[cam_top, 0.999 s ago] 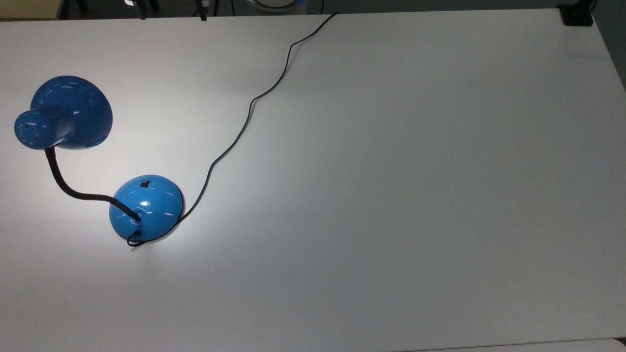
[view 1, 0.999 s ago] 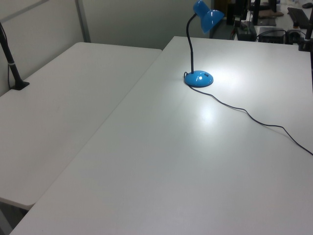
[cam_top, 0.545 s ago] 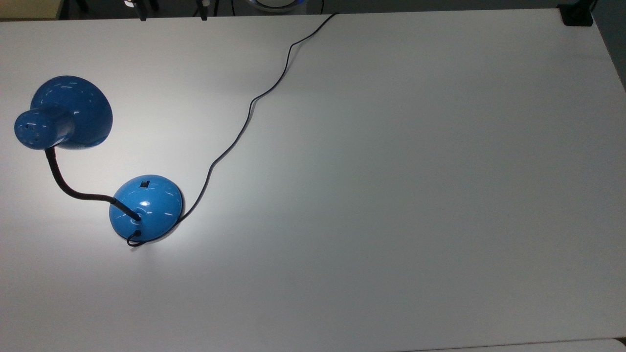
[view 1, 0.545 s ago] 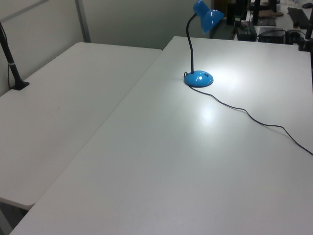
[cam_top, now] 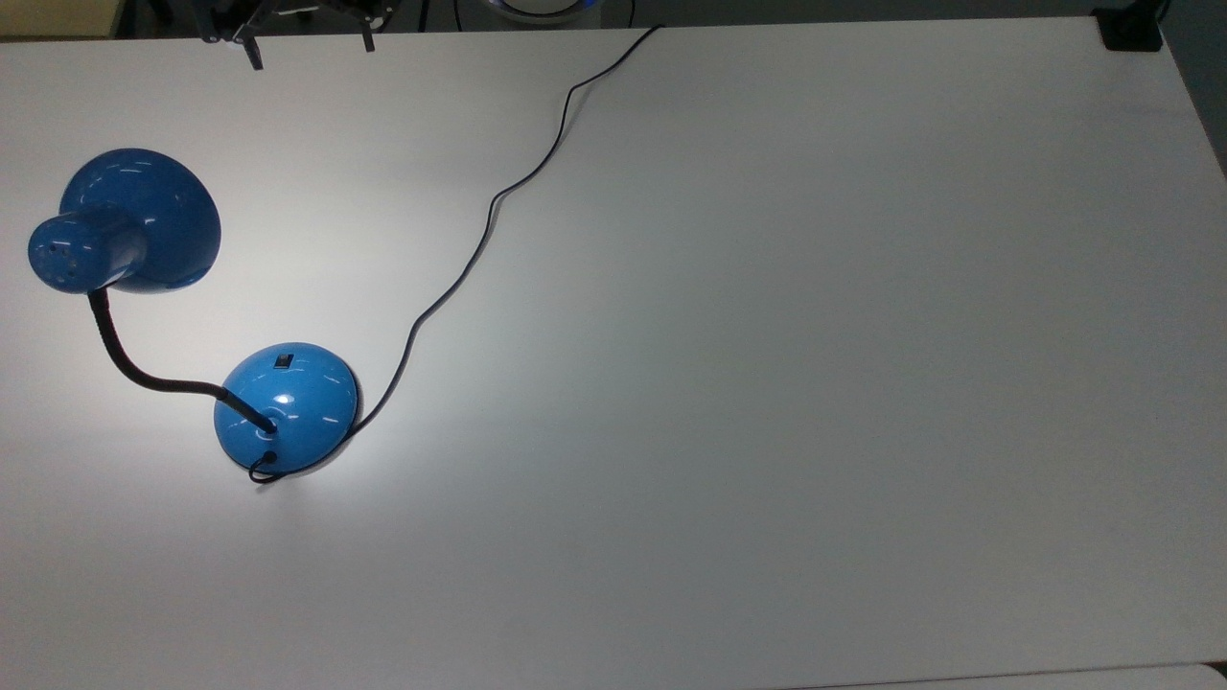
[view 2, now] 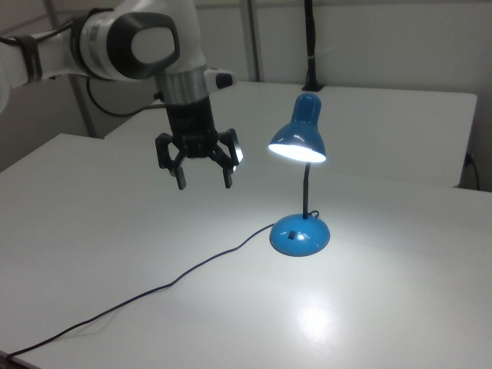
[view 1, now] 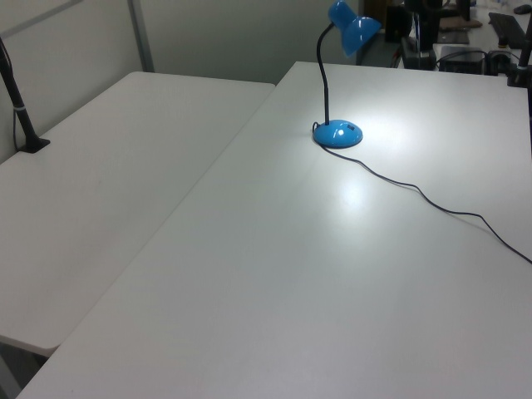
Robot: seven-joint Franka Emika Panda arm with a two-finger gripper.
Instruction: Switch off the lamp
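One lamp (view 2: 301, 192), lit: one round base (cam_top: 286, 407), one shade (cam_top: 129, 222), one bendy neck (cam_top: 144, 359), one small black switch (cam_top: 283, 361) on base. One black cord (cam_top: 479, 230) running off table. Two white tables (view 1: 249, 274) side by side in left view. One robot arm (view 2: 131, 42), one gripper (view 2: 204, 178) with two fingers (view 2: 181, 178), spread apart. One black post (view 2: 311, 46) behind lamp.

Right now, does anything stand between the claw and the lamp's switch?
Nothing visible does. The open claw hangs above bare table, apart from the lamp; its switch is uncovered.
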